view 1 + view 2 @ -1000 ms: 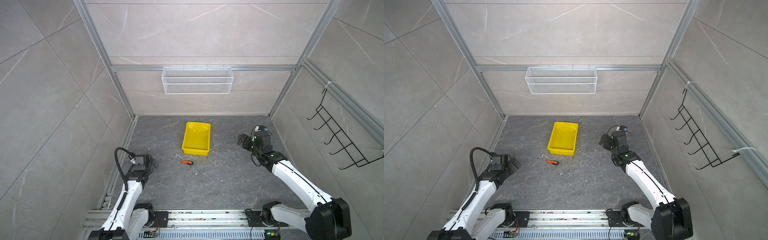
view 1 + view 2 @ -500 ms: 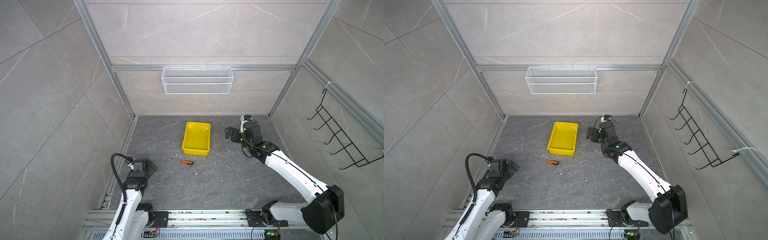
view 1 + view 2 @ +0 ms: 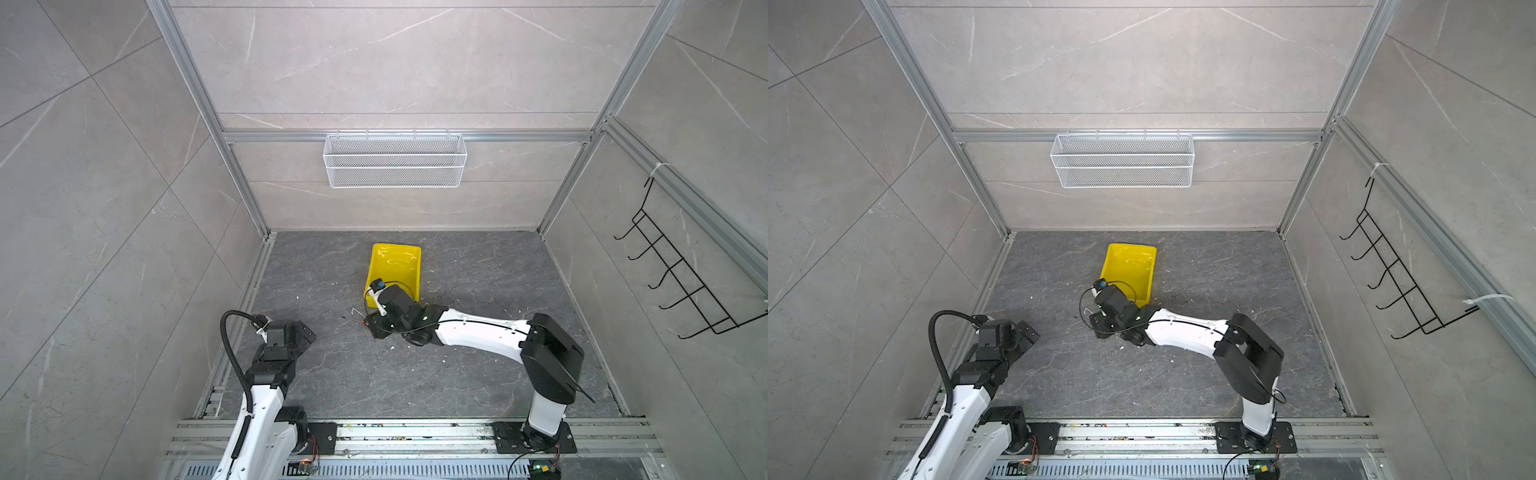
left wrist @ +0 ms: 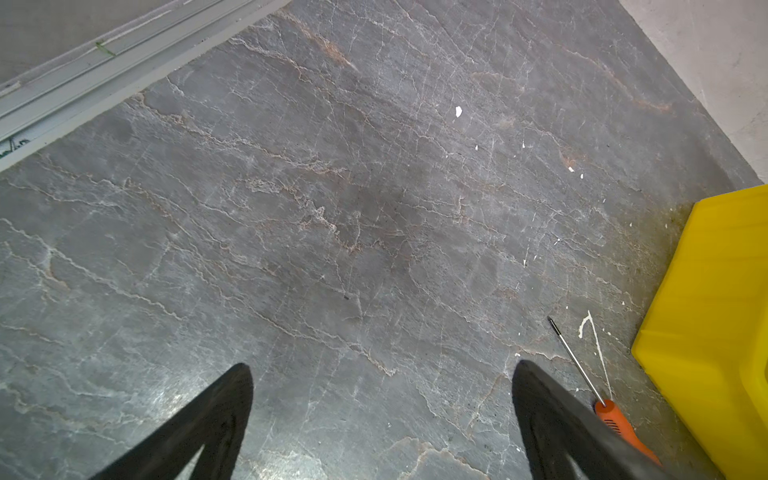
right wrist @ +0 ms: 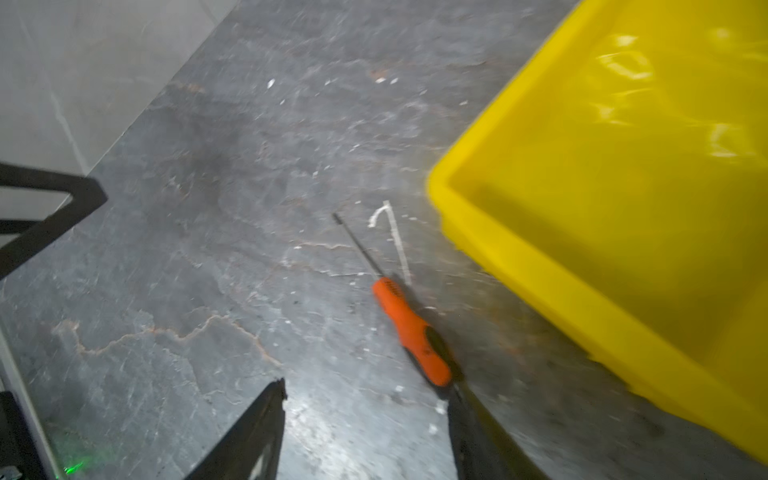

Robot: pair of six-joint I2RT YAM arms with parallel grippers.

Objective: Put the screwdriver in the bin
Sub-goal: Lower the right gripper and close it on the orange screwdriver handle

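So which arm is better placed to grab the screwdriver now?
Right: the right gripper hovers open just off the screwdriver, beside the bin; the left gripper sits farther away.

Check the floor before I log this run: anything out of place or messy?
The screwdriver lies on the floor beside the bin, not in it. A thin white bent scrap and small white flecks litter the floor nearby.

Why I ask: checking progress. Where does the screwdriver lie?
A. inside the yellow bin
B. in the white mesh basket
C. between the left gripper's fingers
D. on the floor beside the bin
D: the right wrist view shows the screwdriver on the grey floor, outside the bin.
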